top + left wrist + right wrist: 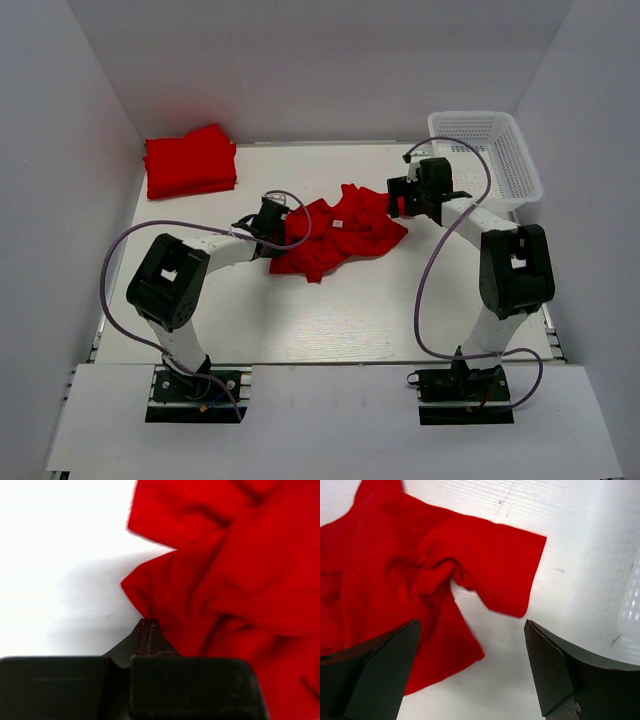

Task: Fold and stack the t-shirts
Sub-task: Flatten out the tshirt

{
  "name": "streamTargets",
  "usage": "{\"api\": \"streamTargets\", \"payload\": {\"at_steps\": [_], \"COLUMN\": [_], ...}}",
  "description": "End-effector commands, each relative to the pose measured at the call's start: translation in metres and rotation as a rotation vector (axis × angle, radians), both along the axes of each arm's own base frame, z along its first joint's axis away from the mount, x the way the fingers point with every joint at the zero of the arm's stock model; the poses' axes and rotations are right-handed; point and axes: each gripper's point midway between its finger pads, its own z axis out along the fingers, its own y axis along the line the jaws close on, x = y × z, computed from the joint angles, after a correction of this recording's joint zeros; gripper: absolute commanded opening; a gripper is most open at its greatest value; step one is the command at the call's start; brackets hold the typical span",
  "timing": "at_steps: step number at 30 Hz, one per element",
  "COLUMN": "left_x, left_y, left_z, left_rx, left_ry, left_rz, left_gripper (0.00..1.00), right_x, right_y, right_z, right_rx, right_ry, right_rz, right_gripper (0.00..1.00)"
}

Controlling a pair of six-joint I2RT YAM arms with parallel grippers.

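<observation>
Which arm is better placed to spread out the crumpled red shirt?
Left: the left end effector is shut on the crumpled t-shirt; the right end effector hangs open over it.

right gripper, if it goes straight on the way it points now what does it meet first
Probably the crumpled shirt: the open right gripper points at its sleeve edge. Depth is unclear, so it could land on the bare table just beside the cloth.
</observation>
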Motion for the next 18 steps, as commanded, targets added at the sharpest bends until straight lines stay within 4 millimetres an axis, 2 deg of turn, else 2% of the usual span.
{"api": "streamTargets", "payload": {"at_steps": [1,3,5,6,7,8,10,13,14,16,17,18], "left_x": [-0.012,-0.006,-0.004,-0.002,-0.002,-0.002,-0.002,0.002,0.002,0.009,0.011,0.012], "left_y": [0.034,0.033,0.032,0.031,0.03,0.03,0.029,0.029,0.03,0.026,0.025,0.027], "left_z": [0.014,0.025,0.028,0.031,0.031,0.031,0.033,0.035,0.036,0.042,0.045,0.046], "left_rx": [0.103,0.101,0.101,0.102,0.095,0.095,0.096,0.103,0.108,0.101,0.102,0.111], "left_ry": [0.006,-0.016,-0.017,-0.025,-0.022,-0.021,-0.02,-0.024,-0.024,-0.036,-0.044,-0.049], "left_rz": [0.102,0.11,0.11,0.104,0.098,0.098,0.098,0.104,0.097,0.097,0.091,0.098], "left_gripper": [0.0,0.0,0.0,0.0,0.0,0.0,0.0,0.0,0.0,0.0,0.0,0.0], "right_x": [0.027,0.033,0.04,0.044,0.045,0.049,0.048,0.049,0.049,0.048,0.047,0.048], "right_y": [0.0,0.002,0.0,0.003,0.002,0.004,0.007,0.007,0.009,0.01,0.016,0.017], "right_z": [0.012,-0.004,-0.012,-0.009,-0.023,-0.019,-0.03,-0.033,-0.031,-0.03,-0.028,-0.025], "right_rx": [-0.072,-0.102,-0.122,-0.118,-0.124,-0.118,-0.114,-0.108,-0.101,-0.089,-0.071,-0.062], "right_ry": [-0.066,-0.043,-0.026,-0.034,-0.006,-0.009,0.022,0.026,0.024,0.025,0.021,0.01], "right_rz": [0.064,0.097,0.098,0.107,0.106,0.112,0.121,0.114,0.123,0.123,0.144,0.138], "right_gripper": [0.9,0.9,0.9,0.9,0.9,0.9,0.9,0.88,0.81,0.61,0.46,0.09]}}
